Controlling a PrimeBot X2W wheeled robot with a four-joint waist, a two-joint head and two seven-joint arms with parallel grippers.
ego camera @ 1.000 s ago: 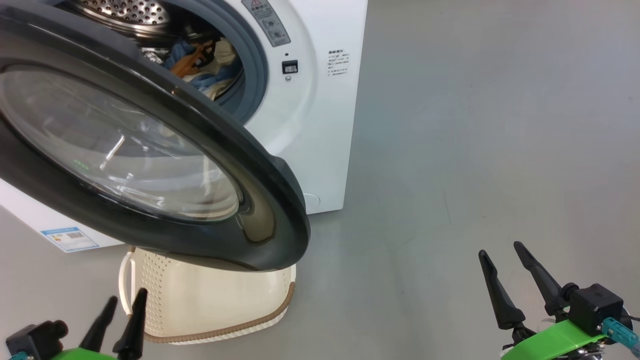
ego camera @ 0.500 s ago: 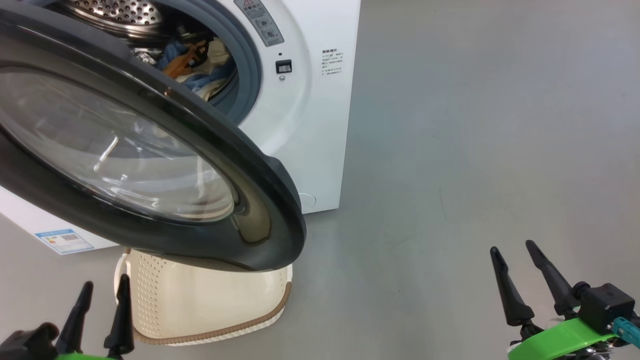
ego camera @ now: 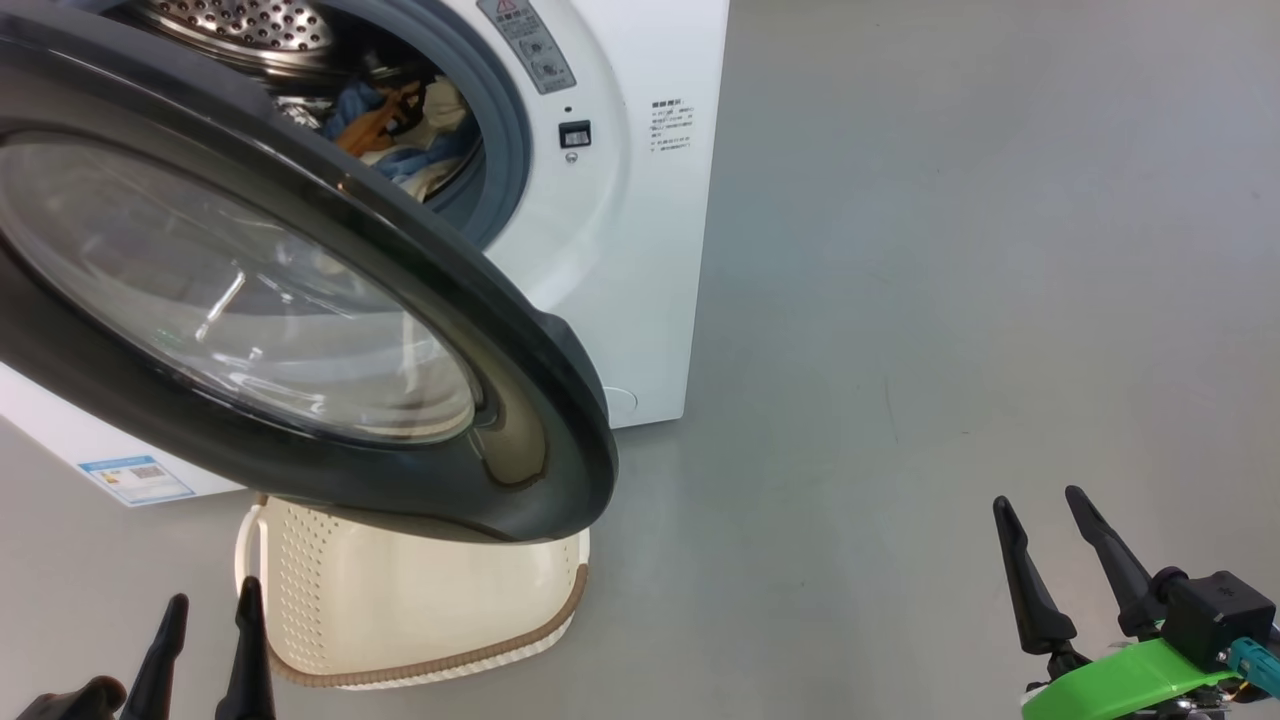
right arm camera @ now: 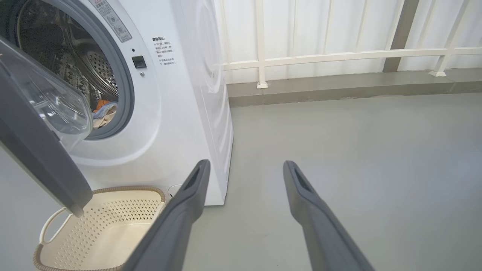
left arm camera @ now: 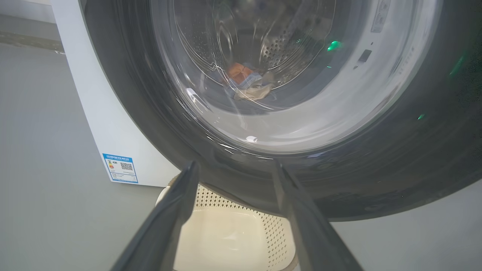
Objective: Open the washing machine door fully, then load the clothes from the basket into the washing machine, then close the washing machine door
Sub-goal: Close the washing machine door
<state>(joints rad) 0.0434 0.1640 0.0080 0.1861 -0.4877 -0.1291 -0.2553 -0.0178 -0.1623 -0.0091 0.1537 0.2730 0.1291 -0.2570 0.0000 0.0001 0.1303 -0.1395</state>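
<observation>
Bright, even light; glare streaks the washing machine door glass, and wrist views bend at their edges.

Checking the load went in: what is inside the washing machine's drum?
Blue, orange and cream clothes lie in the drum. The open door covers much of the opening, so the rest is hidden.

The floor is smooth, plain grey with a dull sheen and a few faint scuffs and hairline marks. In the right wrist view it runs back to a low grey ledge at the foot of a white wall made of upright panels. A cream rail crosses the wall on slim posts, whose small feet stand on the ledge. A grey-brown upright slants across the wall at the far right. The light is even and soft, and shadows are faint.
</observation>
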